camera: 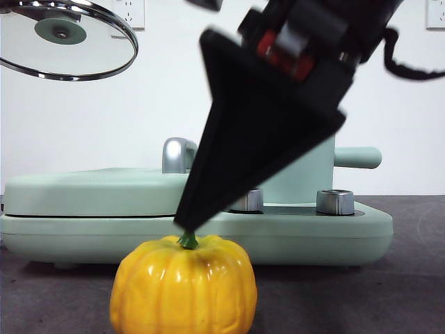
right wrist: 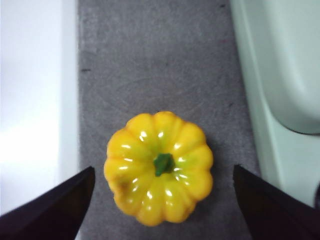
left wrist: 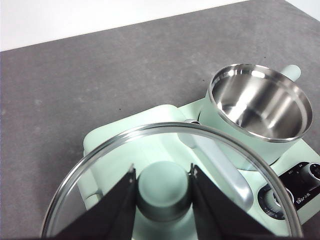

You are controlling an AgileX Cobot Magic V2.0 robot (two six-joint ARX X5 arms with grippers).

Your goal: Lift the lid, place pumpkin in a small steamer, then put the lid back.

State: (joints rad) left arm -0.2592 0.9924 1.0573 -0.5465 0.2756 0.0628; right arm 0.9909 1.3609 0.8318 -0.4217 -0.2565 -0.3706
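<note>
While its two black jaws stand wide apart on either side of the one pumpkin [right wrist: 158, 167], the right gripper [right wrist: 160, 200] hangs directly above it, touching nothing that the wrist view shows. Seen from the front, the dark jaw tip comes down to the green stem [camera: 187, 241], though contact cannot be told. That pumpkin [camera: 183, 287] sits upright on the grey table [camera: 403, 278], near the camera and in front of the mint-green cooker base [camera: 313, 240].

Up at the top left of the front view, the left gripper [left wrist: 162, 192] has its two jaws clamped on the mint knob [left wrist: 163, 189] of the one glass lid [left wrist: 100, 165], holding it in the air, roughly level. Below the lid lies the flat griddle cover with its chrome handle [left wrist: 225, 167]. Just beside that, the one small steamer [left wrist: 260, 102] stands open on the base, its steel bowl empty. Two chrome dials [camera: 334, 202] show on the base front.
</note>
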